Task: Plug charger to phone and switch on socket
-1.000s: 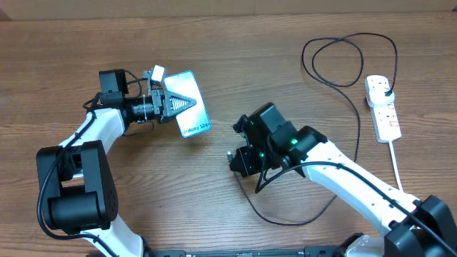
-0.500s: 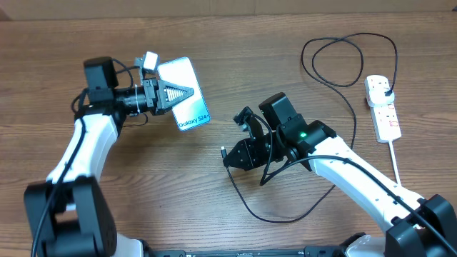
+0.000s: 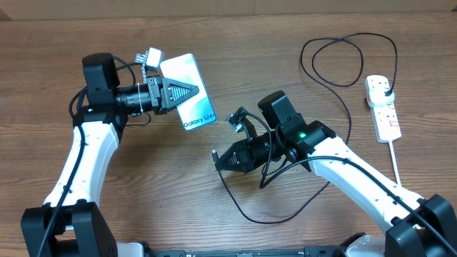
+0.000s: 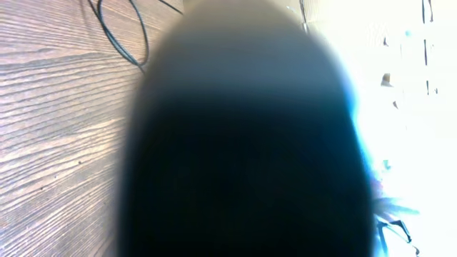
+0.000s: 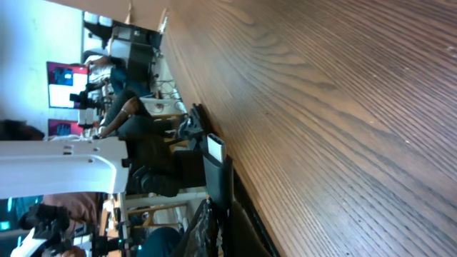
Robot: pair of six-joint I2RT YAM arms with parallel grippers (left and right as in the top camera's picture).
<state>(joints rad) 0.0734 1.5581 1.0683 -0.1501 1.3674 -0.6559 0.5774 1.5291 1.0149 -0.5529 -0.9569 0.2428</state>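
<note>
Two claws closed: right claw (image 3: 222, 160) pinches the charger (image 3: 265, 222) near its tip, left claw (image 3: 180, 93) clamps the phone (image 3: 197, 108) above the tabletop (image 3: 157, 193).
Charger likely limp and light, best gripped just behind its stiff connector; phone slick and fragile, best held by its edges.

The wooden table (image 3: 143, 207) is brown with a long straight grain, and it fills most of the overhead view. A pale strip (image 3: 228, 5) runs along its far edge. In the right wrist view the room beyond the table shows sideways. A screen (image 5: 63, 75) there glows pink and red, and the clutter beside it is too small to make out.
</note>
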